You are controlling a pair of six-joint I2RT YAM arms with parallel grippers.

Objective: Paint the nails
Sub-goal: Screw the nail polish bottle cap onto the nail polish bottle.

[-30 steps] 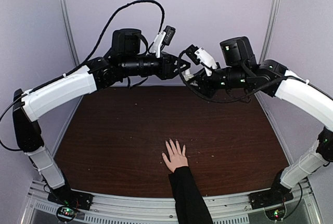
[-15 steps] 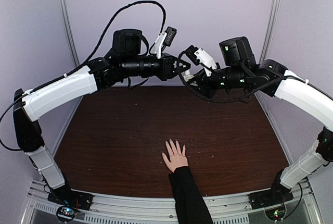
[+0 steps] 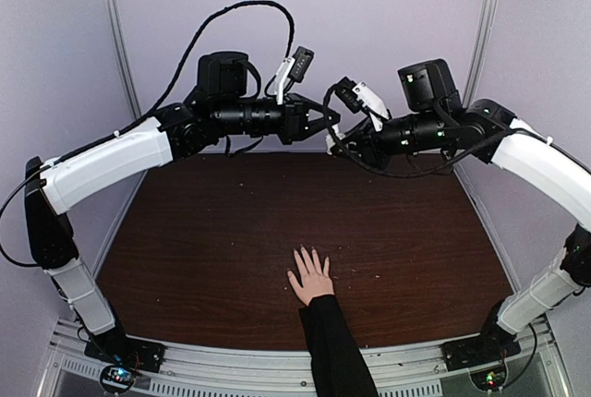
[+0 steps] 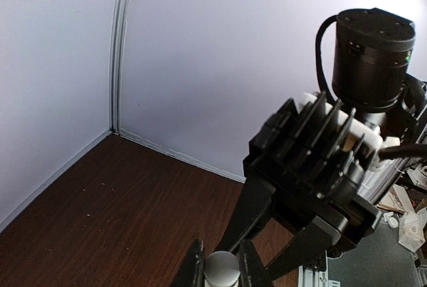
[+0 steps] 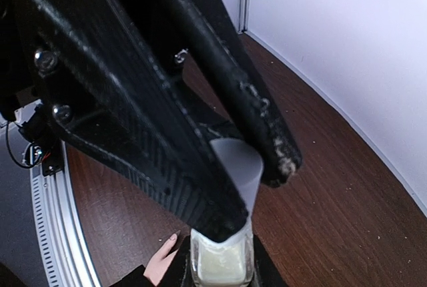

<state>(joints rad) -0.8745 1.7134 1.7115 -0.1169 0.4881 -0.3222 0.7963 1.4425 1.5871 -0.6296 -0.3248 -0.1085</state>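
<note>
Nails [image 3: 307,252] of a person's spread fingers [image 3: 310,268] rest near the tabletop's [image 3: 203,231] front edge, well below the right hand [image 5: 221,268] pinching the bottle [image 5: 221,265] and the left hand [image 4: 221,268] pinching its white cap [image 4: 221,265], so uncapping seems in hand, and the next move likely calls for twisting the cap free.

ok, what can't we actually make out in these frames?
Nails: too small in the top view; the right wrist view cuts the hand at the bottom edge, partly behind the right gripper.
Bottle: top view, mostly hidden between that and the left gripper.
Any brush: hidden under the white cap, all views.
Bottle body: left wrist view, off the bottom edge.
</note>
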